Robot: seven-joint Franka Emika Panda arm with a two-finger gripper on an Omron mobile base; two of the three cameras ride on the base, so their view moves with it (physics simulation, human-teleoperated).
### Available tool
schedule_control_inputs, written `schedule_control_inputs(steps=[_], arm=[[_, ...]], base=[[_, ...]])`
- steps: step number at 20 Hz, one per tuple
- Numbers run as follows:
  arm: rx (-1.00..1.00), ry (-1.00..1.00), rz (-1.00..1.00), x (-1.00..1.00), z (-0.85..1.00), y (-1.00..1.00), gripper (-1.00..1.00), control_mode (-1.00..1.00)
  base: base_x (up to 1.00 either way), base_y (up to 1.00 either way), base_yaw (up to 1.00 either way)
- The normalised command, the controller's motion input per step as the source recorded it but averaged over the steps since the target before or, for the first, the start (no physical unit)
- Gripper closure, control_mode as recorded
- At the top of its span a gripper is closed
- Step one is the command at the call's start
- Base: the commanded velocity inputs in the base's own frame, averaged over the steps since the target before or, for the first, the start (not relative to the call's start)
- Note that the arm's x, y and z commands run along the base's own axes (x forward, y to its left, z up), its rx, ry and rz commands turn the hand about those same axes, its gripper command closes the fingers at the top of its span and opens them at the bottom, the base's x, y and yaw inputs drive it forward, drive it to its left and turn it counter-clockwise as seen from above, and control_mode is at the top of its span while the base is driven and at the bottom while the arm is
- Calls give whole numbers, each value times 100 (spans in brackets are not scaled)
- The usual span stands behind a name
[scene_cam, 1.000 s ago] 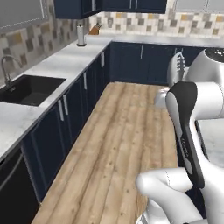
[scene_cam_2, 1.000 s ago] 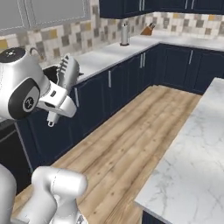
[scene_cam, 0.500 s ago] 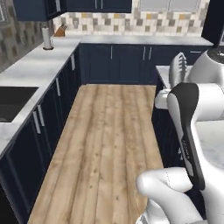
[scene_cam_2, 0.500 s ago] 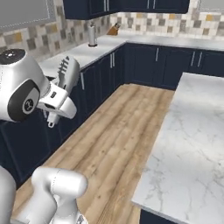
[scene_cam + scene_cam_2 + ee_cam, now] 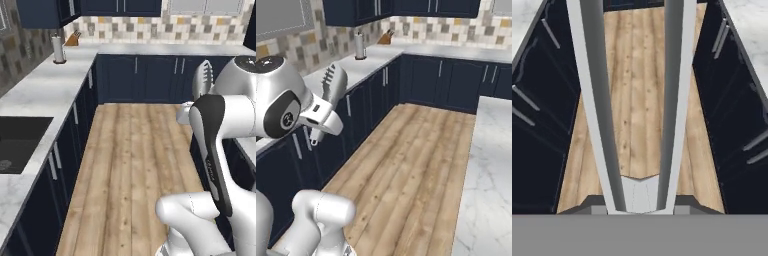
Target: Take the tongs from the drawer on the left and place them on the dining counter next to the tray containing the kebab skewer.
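1. Up at my hand, I am carrying the tongs: my gripper is closed narrowly on their hinged end, and the two silvery arms are running away from me toward twelve o'clock in the hand view.
2. I judge the fetching from the drawer to be done, since the tongs are already out and in my grip.
3. Left to do: reaching the dining counter, whose marble top is lying at my three to four o'clock in the right base view, finding the tray there, and setting the tongs down beside it.
4. I am holding my arm folded high and close to my body, with the tongs pointing upward.
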Motion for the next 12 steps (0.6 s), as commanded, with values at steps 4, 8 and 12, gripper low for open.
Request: schedule_control_inputs(steps=[4,8,12], arm=[[0,0,0,0,0,0,100,100],[0,0,0,0,0,0,100,100],[0,0,0,0,0,0,100,100]], base=[[100,1,0],[100,0,-3],[100,0,-8]])
